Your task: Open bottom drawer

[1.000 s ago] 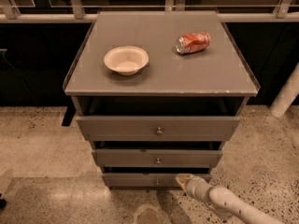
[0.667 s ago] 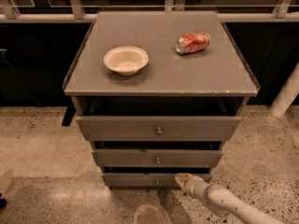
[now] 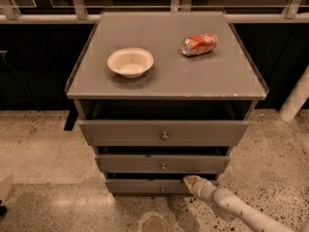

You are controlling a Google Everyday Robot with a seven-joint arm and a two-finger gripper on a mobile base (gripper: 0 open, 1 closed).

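Observation:
A grey cabinet with three drawers fills the middle of the camera view. The bottom drawer (image 3: 145, 185) is the narrowest front, lowest down, with a small round metal knob (image 3: 162, 189) at its centre. It stands slightly out from the cabinet. My gripper (image 3: 191, 181) sits at the end of the white arm that comes in from the lower right. Its tip is at the upper edge of the bottom drawer, to the right of the knob.
The top drawer (image 3: 164, 132) and middle drawer (image 3: 163, 164) fronts also stand slightly out. A cream bowl (image 3: 130, 62) and a red can on its side (image 3: 199, 44) lie on the cabinet top (image 3: 166, 81). A white post (image 3: 295, 98) stands at the right. The floor is speckled.
The gripper has shifted very slightly; the drawers, bowl and can have not moved.

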